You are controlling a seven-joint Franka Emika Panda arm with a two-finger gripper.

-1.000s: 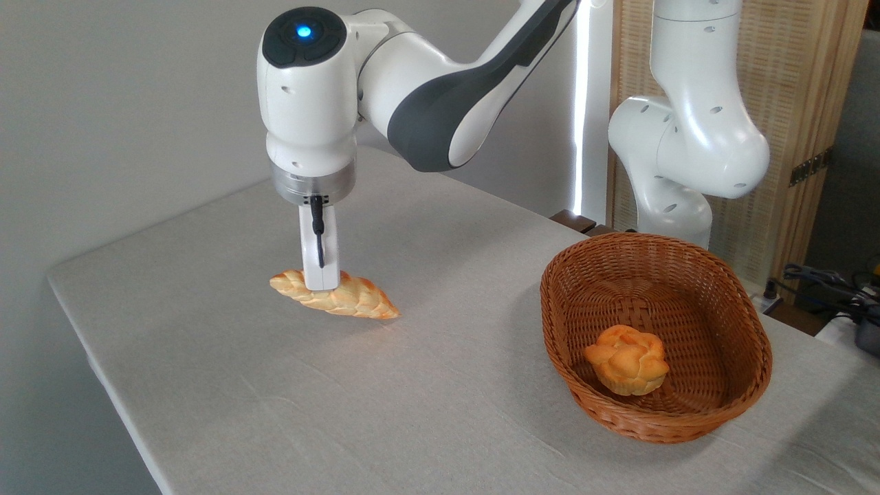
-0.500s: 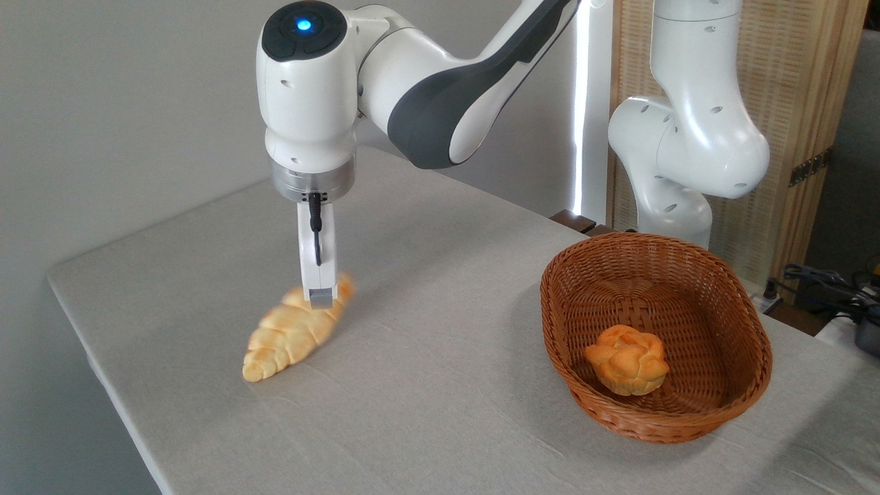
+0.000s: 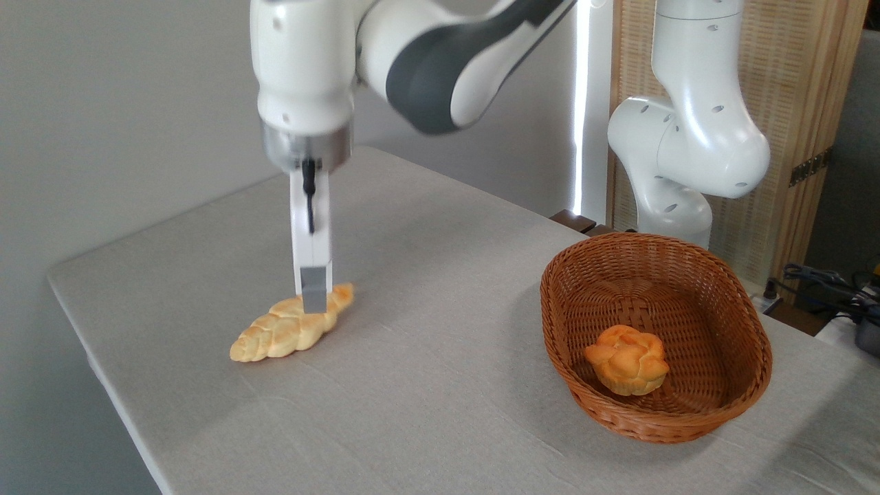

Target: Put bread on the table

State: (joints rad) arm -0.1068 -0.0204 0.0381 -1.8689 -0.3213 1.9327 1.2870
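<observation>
My glossy white moulded arm shell (image 3: 687,130) carries a dark grey inlay panel along the upper link and small oval recessed screw holes. A brushed silver metal collar ring (image 3: 306,146) sits at my wrist. A thin black cable (image 3: 309,196) runs down my slim white two-finger gripper (image 3: 313,302), whose visible fingertip pad, at 6 o'clock, is grey.

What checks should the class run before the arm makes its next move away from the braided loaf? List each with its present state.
1. Bread lies flat on the table: ok.
2. Bread outside the basket: ok.
3. Gripper free of the bread: ok; its tip only overlaps the loaf in this view.
4. Gripper open: cannot tell.
5. Bun in the basket, undisturbed: ok.
</observation>
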